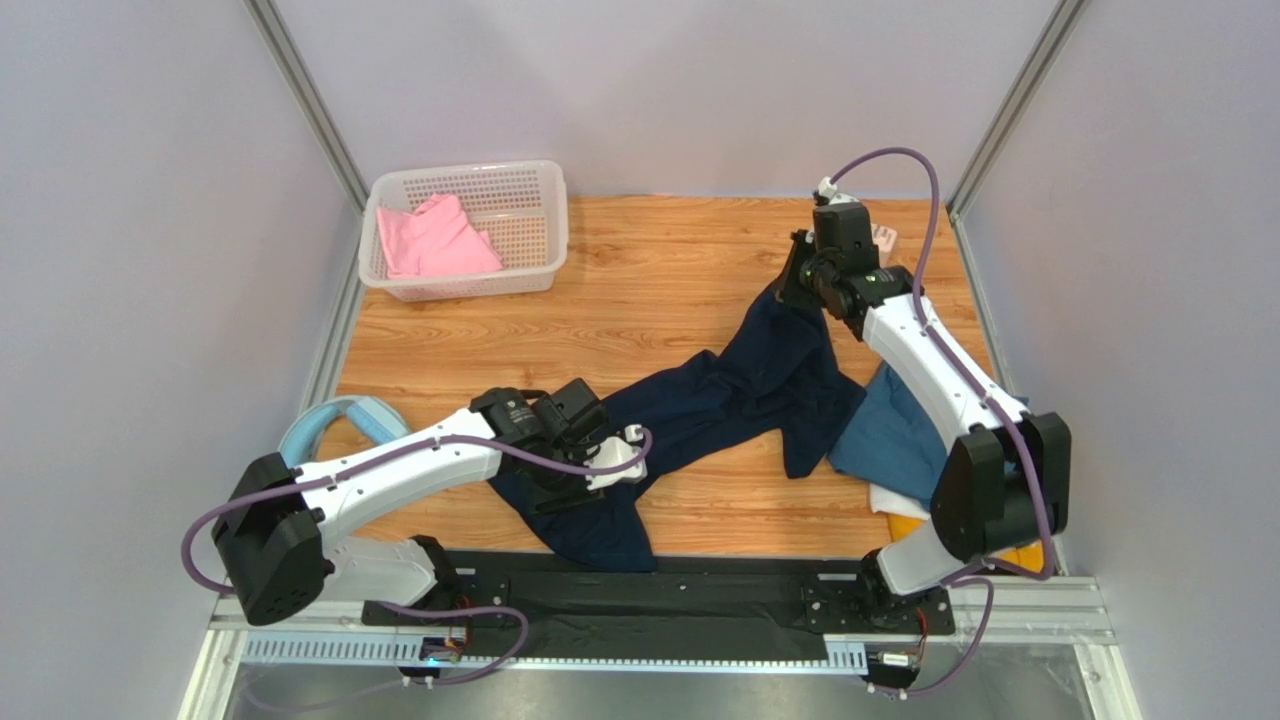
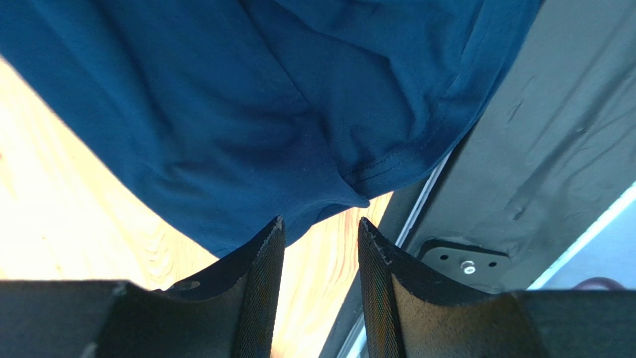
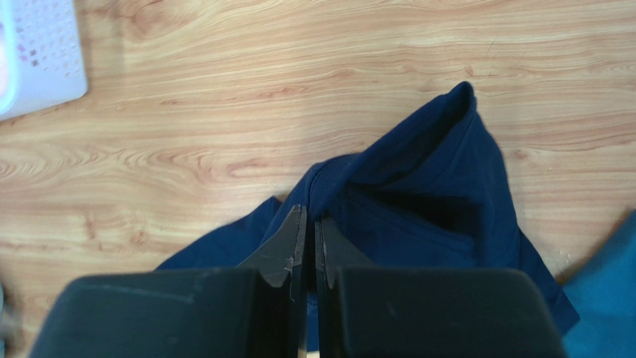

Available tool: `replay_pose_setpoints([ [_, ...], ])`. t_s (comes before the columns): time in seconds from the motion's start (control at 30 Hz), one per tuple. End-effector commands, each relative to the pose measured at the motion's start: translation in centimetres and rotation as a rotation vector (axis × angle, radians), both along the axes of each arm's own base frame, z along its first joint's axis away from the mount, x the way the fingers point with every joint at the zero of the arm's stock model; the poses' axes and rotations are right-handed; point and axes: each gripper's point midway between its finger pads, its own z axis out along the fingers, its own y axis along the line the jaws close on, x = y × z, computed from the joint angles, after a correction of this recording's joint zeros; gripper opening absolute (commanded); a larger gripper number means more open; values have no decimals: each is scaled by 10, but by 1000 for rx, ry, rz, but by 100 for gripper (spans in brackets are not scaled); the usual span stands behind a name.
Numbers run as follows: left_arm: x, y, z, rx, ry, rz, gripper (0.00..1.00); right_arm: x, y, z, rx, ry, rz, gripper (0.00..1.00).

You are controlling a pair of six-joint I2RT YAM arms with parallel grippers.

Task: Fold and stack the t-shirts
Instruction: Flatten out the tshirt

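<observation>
The dark navy t-shirt [image 1: 751, 383] lies stretched across the wooden table from near left to far right. Its far end is bunched and lifted, and my right gripper [image 1: 796, 282] [image 3: 310, 212] is shut on that navy cloth [image 3: 418, 216]. My left gripper [image 1: 631, 458] [image 2: 319, 222] hovers at the shirt's near end. It is open, with only bare wood between its fingers, and the navy hem [image 2: 261, 112] lies just beyond the tips. A teal t-shirt [image 1: 887, 428] sits on white and yellow ones [image 1: 902, 518] by the right arm. The pink t-shirt [image 1: 436, 240] lies in the basket.
A white plastic basket [image 1: 466, 173] [image 3: 37, 60] stands at the far left corner. The black mounting plate [image 1: 661, 585] [image 2: 537, 149] runs along the near edge, just beside the navy hem. A light blue band [image 1: 338, 428] lies at the left table edge.
</observation>
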Motion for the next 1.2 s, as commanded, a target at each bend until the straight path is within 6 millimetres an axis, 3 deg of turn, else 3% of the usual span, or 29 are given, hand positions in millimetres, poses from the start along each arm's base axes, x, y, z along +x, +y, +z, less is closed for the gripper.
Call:
replay_pose_setpoints([
  [0.0,11,0,-12,37,-53,-23,48,35,5,13,59,-44,-9,0],
  [0.03,17,-1,-15,42,-78,-21,48,39,6,4,61,-18,-10,0],
  [0.13,25,4,-28,81,-118,-15,50,41,10,2,84,-4,6,0],
  [0.23,23,3,-35,88,-94,7,67,39,11,3,90,-10,12,0],
  [0.37,22,0,-38,80,-83,20,72,36,13,3,96,-15,26,0],
  [0.53,19,-7,-24,56,-85,11,82,36,16,1,106,-10,38,0],
  [0.6,20,-12,-10,24,-96,1,90,37,17,1,114,-6,42,0],
  [0.63,12,-11,-2,7,-73,-4,99,37,18,-1,113,-2,44,0],
  [0.73,1,-17,19,-48,-43,-16,100,37,19,-5,118,8,44,0],
  [0.8,2,-16,20,-43,-58,-18,100,37,20,-5,126,12,46,0],
  [1.17,5,-12,-18,56,-42,-19,100,33,20,-1,130,5,48,0],
])
